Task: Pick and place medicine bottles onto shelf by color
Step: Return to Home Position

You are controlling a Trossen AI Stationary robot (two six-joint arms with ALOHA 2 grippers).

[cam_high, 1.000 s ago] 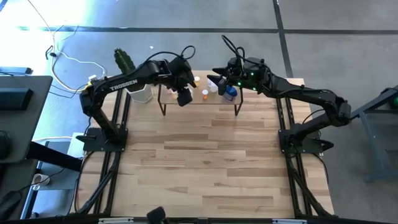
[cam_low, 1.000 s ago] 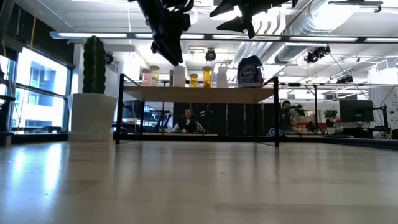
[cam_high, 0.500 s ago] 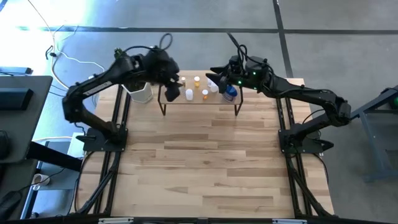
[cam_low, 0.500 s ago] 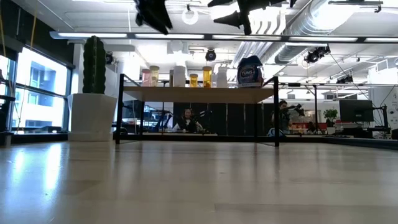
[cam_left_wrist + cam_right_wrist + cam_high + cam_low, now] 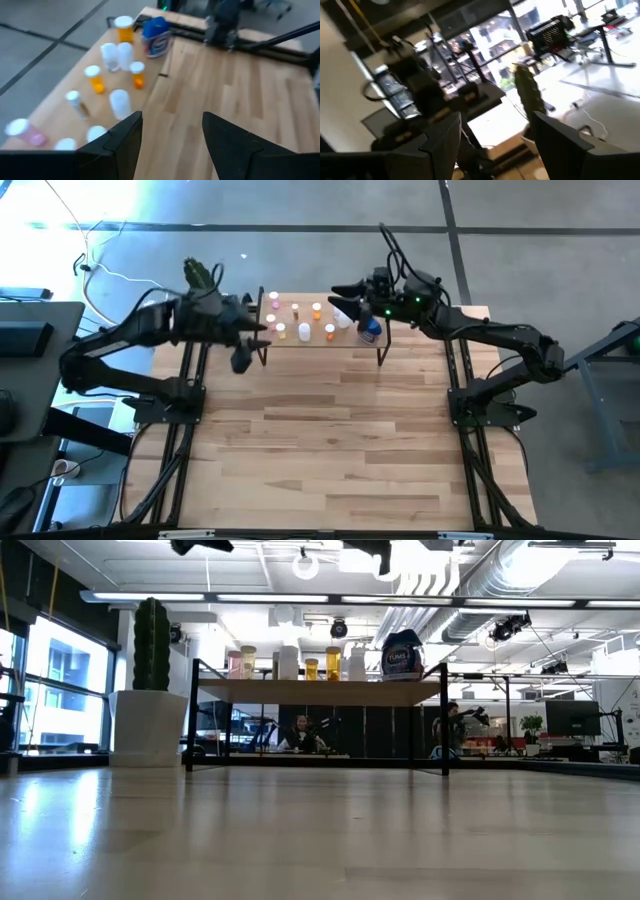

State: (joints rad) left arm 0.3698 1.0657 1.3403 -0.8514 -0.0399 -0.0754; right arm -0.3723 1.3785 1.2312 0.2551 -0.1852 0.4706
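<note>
The shelf (image 5: pixel 350 340) stands at the table's far edge, its light-wood board (image 5: pixel 320 692) on thin black legs. Several small bottles stand upright on the board: pink (image 5: pixel 273 298), orange (image 5: pixel 329 332), white (image 5: pixel 304 332) and the squat blue one (image 5: pixel 370 330). The left wrist view shows them from above, the blue bottle (image 5: pixel 155 35) at the far end of the row. My left gripper (image 5: pixel 258 332) is open, raised beside the shelf's left end. My right gripper (image 5: pixel 340 295) is open, high above the shelf's right part.
A white pot with a green cactus (image 5: pixel 150 690) stands left of the shelf, close to the left arm. The wood-plank table (image 5: pixel 330 440) stretches bare in front of the shelf. Both arm bases are bolted at the table's sides. People sit in the room behind.
My left gripper has drawn back from above the shelf's middle toward the table's left edge and risen, leaving the low view's top. It has uncovered the bottles on the shelf's left part. My right gripper has risen a little above the shelf.
</note>
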